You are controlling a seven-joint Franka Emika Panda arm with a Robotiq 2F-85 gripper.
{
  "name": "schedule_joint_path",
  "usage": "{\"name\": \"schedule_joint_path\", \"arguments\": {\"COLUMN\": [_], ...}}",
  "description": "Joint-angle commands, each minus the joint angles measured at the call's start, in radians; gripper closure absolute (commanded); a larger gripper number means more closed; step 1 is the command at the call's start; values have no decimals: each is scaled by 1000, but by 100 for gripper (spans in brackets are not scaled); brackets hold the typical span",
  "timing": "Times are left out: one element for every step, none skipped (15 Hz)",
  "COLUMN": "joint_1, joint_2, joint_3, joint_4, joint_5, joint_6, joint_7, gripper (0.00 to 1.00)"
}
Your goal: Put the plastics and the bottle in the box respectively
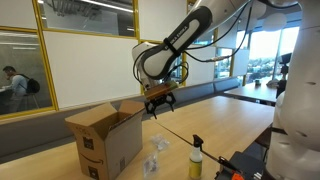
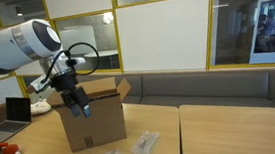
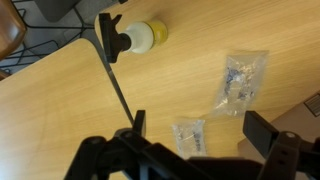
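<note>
2 plastics [image 3: 240, 80] flat on table [image 3: 60, 110]; gripper [image 1: 160, 103] released, empty, above; thin wrap may slip jaws; sweep could topple bottle [image 3: 140, 38].

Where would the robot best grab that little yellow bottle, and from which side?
Probably the yellowish body just below the black cap. The bottle stands upright on the table, slim and apart from the plastics. So the open jaws could likely come straight down from above and close across its sides.
</note>
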Motion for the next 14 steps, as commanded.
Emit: {"name": "schedule_joint_path", "arguments": {"joint_1": [-41, -47, -55, -62, -72, -79, -86, -92, -96, -100, -100, -99, -96, -91], "joint_2": [-14, -2, 10, 27, 51, 67, 90, 115, 138, 170, 200, 235, 273, 302], "joint_3": [16, 15, 12, 8, 3, 0, -5, -11, -16, -24, -29, -35, -39, -42], "joint_4": [-129, -153, -174, -187, -193, -200, -203, -203, -204, -199, -197, -188, -177, -172], "joint_5": [47, 48, 53, 56, 56, 59, 58, 59, 63, 72, 85, 102, 122, 142], "joint_6": [188, 243, 301, 351, 398, 438, 479, 519, 558, 597, 637, 670, 700, 728], "joint_7": [43, 51, 53, 53, 49, 42, 37, 32, 28, 22, 15, 5, -9, -22], "gripper": [0, 0, 0, 0, 0, 0, 0, 0, 0, 0, 0, 0, 0, 0]}}
